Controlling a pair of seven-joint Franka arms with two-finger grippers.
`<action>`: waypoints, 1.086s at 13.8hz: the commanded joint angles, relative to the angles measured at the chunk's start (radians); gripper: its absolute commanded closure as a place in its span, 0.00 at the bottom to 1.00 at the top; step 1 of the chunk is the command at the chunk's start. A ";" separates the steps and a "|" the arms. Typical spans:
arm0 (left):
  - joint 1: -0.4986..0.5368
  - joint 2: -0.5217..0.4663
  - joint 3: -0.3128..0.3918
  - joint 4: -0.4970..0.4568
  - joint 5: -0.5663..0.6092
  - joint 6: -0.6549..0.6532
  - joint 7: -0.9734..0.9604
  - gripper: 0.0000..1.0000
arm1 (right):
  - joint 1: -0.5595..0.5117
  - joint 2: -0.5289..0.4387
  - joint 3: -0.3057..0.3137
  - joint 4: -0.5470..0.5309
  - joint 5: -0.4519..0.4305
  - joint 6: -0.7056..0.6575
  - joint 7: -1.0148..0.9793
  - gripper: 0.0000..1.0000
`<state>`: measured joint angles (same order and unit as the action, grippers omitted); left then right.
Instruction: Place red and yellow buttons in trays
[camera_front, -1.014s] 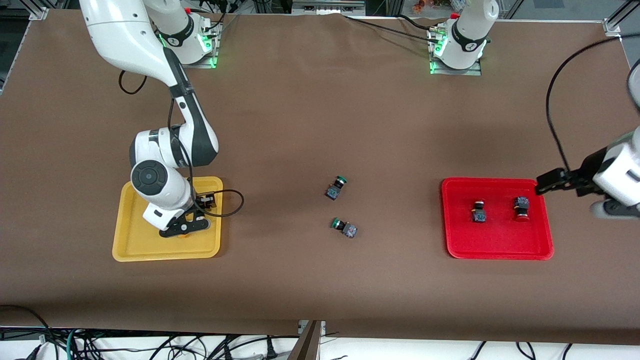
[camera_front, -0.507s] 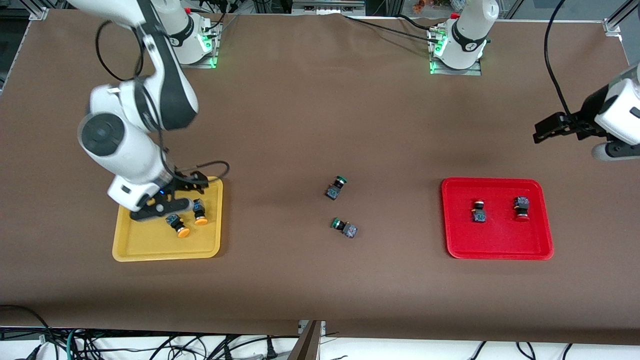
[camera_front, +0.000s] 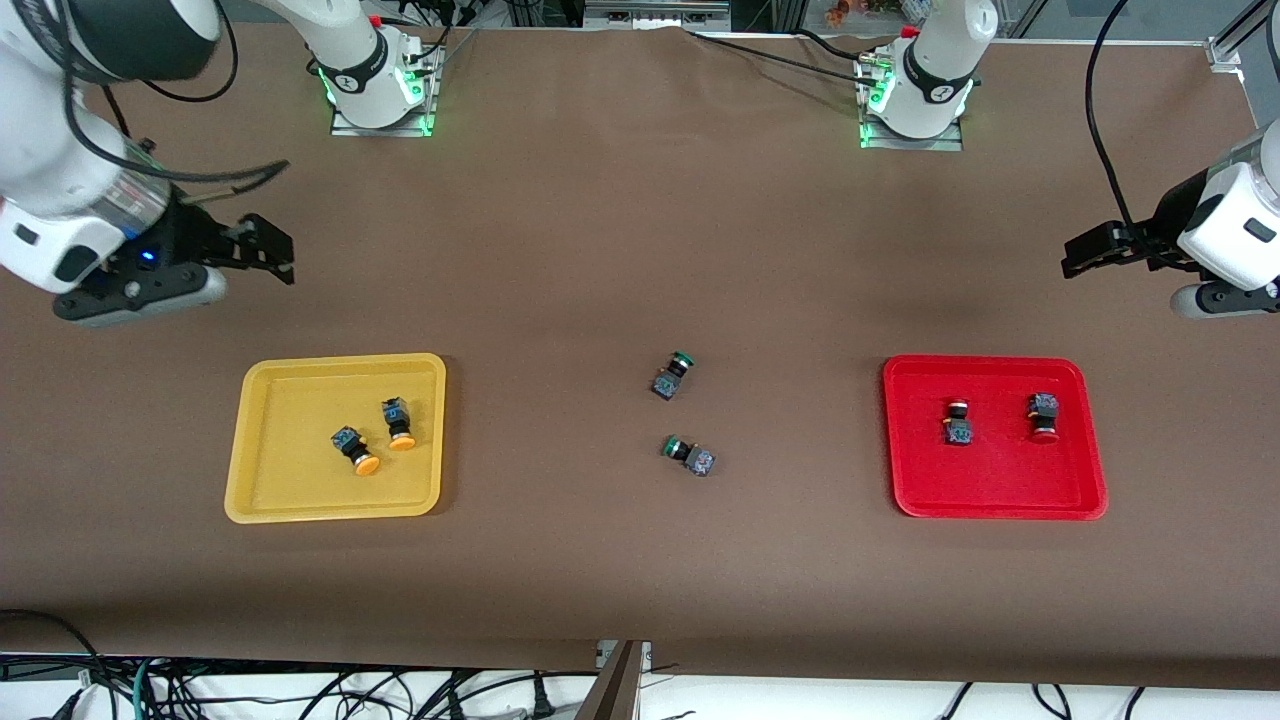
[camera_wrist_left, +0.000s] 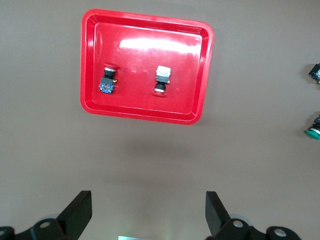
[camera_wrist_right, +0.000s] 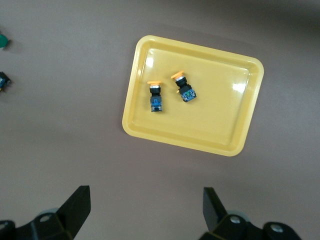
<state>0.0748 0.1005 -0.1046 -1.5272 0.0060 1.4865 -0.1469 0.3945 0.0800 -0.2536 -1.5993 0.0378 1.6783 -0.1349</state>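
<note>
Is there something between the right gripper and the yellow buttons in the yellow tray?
Nothing visible. The open right gripper hangs over bare table; both yellow buttons lie uncovered in the yellow tray.

From high above, facing the arm bases, we see the whole counter (camera_front: 620, 250). The left wrist camera looks straight down from well above on the red tray (camera_wrist_left: 202, 75), the right wrist camera on the yellow tray (camera_wrist_right: 132, 105). Both trays also show in the front view.
</note>
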 joint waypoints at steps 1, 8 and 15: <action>-0.007 0.021 0.002 0.047 -0.012 -0.012 0.012 0.00 | -0.057 -0.019 0.046 -0.033 -0.003 -0.022 -0.037 0.01; -0.001 0.038 0.002 0.061 -0.012 -0.015 0.018 0.00 | -0.270 -0.008 0.246 0.013 -0.058 -0.020 -0.022 0.01; -0.003 0.038 0.000 0.061 -0.012 -0.015 0.016 0.00 | -0.256 0.003 0.251 0.032 -0.050 -0.022 -0.046 0.01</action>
<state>0.0729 0.1241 -0.1052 -1.4983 0.0040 1.4877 -0.1469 0.1441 0.0767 -0.0139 -1.5879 -0.0058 1.6639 -0.1670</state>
